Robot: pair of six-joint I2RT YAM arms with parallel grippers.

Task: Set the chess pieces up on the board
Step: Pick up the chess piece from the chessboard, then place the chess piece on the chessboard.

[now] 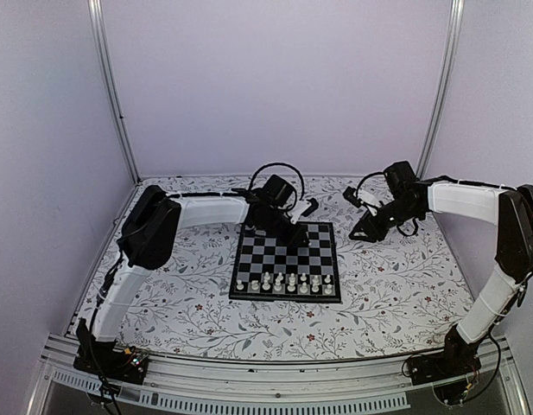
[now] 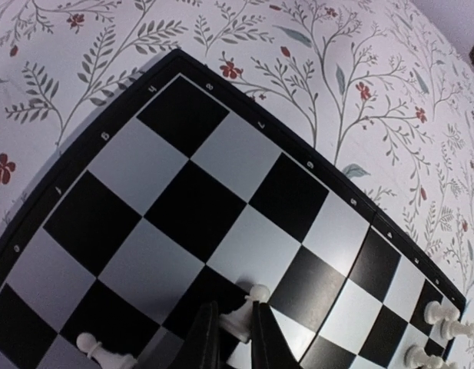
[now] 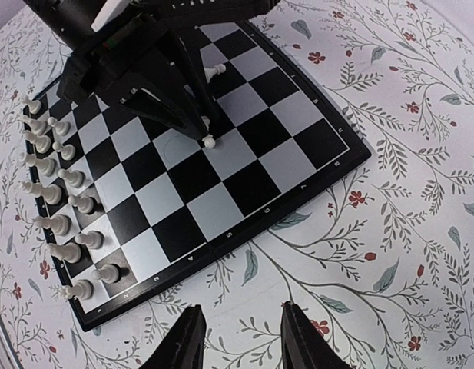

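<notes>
The left pincer point(image 2: 233, 315) is pinched narrow on a tilted white pawn point(image 2: 256, 293) on an open square of the board point(image 2: 183, 207); the pick-up looks to be in hand. Next it must lift and stand the pawn beside the set rows point(image 1: 288, 283). The right pincer point(image 3: 240, 330) hangs half-open, empty, over the worktop point(image 3: 390, 231).

Glossy board point(image 3: 221, 207), matt floral table point(image 3: 390, 231)

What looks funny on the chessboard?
The rows along the near edge of the board look neat, but two pieces are out mid-board: a leaning pawn pinched by the left gripper, and a stray pawn sitting alone nearby. Nothing looks broken.
</notes>
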